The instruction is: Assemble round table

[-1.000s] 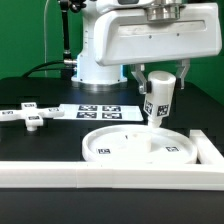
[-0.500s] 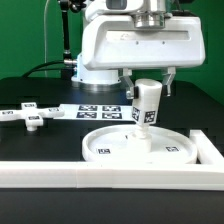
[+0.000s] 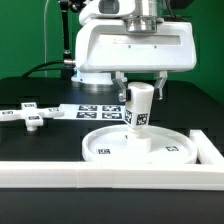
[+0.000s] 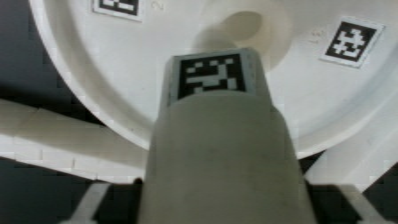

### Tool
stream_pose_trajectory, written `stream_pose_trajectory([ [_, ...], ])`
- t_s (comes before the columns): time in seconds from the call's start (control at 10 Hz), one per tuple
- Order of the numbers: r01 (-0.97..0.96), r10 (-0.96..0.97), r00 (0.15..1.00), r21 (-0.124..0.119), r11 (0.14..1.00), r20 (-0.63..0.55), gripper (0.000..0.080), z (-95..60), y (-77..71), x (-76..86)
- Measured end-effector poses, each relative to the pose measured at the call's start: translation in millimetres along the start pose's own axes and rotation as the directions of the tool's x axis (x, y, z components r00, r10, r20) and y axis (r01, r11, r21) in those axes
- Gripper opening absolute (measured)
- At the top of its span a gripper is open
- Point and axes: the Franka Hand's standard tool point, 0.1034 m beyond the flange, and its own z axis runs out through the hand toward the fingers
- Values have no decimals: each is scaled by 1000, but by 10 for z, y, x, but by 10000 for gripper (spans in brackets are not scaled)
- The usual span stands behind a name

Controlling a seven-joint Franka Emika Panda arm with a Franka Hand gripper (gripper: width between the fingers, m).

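While pincer (image 3: 141,91) clamps smooth cylindrical leg (image 3: 139,118) upright, rimmed round disc (image 3: 115,136) lies beneath.

Green backdrop (image 3: 20,35), black tabletop (image 3: 40,140), marker board (image 3: 100,110) lying flat, long white rail (image 3: 60,175) along front edge

Upright leg (image 3: 139,115) over the disc (image 3: 175,140); cross base (image 3: 28,115) to the exterior view's left.

The arm reaches down, wrist slightly tilted, with the gripper (image 3: 141,88) pointing downward and its two fingers (image 3: 121,85) clamped on the top of the leg (image 3: 139,112).
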Motion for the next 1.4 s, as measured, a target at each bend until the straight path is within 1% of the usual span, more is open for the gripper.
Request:
stream_pose_trajectory([
  [0.4, -10, 10, 1000, 1, 1000, 1, 410, -2, -1, -4],
  [0.7, -18, 18, 1000, 6, 1000, 13, 410, -25, -59, -89],
  [1.0, -12, 12, 1000, 11, 1000, 15, 410, -16, -104, -99],
  [1.2, -4, 4, 1000, 14, 1000, 12, 410, 14, -144, -82],
  [1.4, -2, 2, 1000, 15, 1000, 16, 410, 53, -134, -86],
])
